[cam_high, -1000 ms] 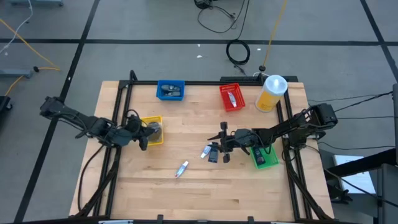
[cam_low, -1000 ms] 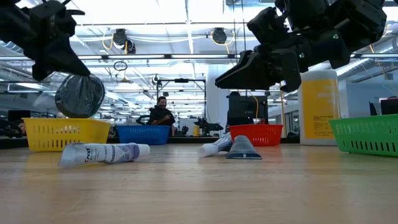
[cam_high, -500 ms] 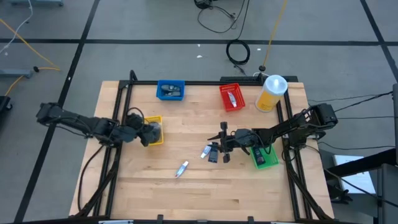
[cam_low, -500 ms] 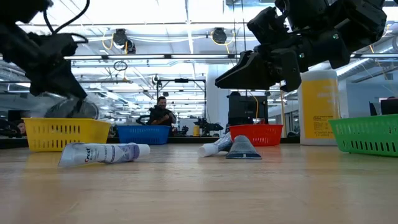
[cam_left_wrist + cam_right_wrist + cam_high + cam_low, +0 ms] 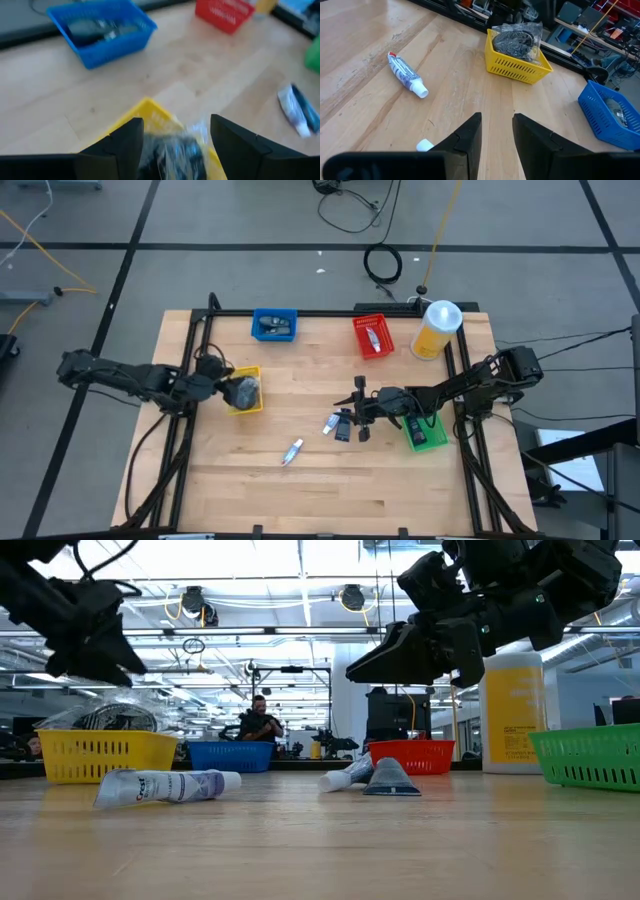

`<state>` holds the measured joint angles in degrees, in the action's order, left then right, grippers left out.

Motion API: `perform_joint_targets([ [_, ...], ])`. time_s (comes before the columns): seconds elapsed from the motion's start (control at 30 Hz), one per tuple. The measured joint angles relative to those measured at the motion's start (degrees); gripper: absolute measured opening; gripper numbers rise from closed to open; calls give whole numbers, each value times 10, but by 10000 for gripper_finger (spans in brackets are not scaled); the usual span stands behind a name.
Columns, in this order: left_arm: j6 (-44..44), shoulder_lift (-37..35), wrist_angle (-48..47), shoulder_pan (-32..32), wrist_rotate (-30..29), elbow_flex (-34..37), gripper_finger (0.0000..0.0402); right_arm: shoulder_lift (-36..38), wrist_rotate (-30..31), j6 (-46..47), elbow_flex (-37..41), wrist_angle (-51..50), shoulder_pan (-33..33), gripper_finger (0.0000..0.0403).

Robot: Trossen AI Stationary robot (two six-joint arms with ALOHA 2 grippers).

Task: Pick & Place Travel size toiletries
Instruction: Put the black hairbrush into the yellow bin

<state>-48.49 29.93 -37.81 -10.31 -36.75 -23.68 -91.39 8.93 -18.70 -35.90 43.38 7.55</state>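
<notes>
A grey round disc in a clear wrapper (image 5: pixel 244 390) lies in the yellow bin (image 5: pixel 252 373), its top showing above the rim (image 5: pixel 112 720). My left gripper (image 5: pixel 222 387) stands open just above it at the bin's left side, fingers (image 5: pixel 127 142) apart on either side of the wrapper (image 5: pixel 175 150). A white-silver tube (image 5: pixel 292 451) lies on the table near the front. Another tube and a dark packet (image 5: pixel 336 425) lie under my right gripper (image 5: pixel 352 416), which hovers open over them (image 5: pixel 496 131).
A blue bin (image 5: pixel 274 325) with dark items and a red bin (image 5: pixel 372 336) with a tube stand at the far edge. A tall yellow canister (image 5: pixel 436 328) stands far right, and a green bin (image 5: pixel 426 433) at the right. Bare wood lies toward the near edge.
My left gripper has gone down with the wrapped disc into the yellow bin, opened and let go. The disc, held above the bin before, now lies in it.
</notes>
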Motion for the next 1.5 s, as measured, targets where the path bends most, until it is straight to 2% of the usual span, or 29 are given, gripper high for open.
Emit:
perform_joint_targets([
  [0.13, 8, 0, 17, -1, -20, -2, 227, 0, 0, 0, 0, -1, 0, 102],
  [0.27, 65, 22, 82, -21, 60, -2, 215, 0, 0, 0, 0, -1, 0, 102],
  [0.37, 120, 48, 138, -44, 95, -2, 182, 0, 0, 0, 0, -1, 0, 102],
  [0.5, 81, 100, 106, -52, 130, -2, 127, 0, 0, 0, 0, 0, 0, 102],
  [0.7, 6, 151, -2, -8, 90, -2, 44, 0, 0, 2, 0, 1, 0, 102],
  [0.8, 3, 158, 1, 24, 69, -2, 10, 0, 0, 2, 0, 1, 0, 102],
  [1.03, 0, 158, 9, 66, 84, -2, 17, 0, 0, 2, 0, 1, 0, 102],
  [1.17, 0, 154, 2, 54, 149, -23, 4, 0, 0, 2, 0, 1, 0, 102],
  [1.23, -21, 154, -14, 36, 158, -33, 3, 0, 0, 2, 0, 1, 0, 102],
  [1.33, -61, 161, -40, 13, 141, -34, 2, 0, 0, 2, 0, 1, 0, 102],
  [1.5, -127, 205, -79, 9, 158, -30, 2, 0, 0, 2, 0, 1, 0, 100],
])
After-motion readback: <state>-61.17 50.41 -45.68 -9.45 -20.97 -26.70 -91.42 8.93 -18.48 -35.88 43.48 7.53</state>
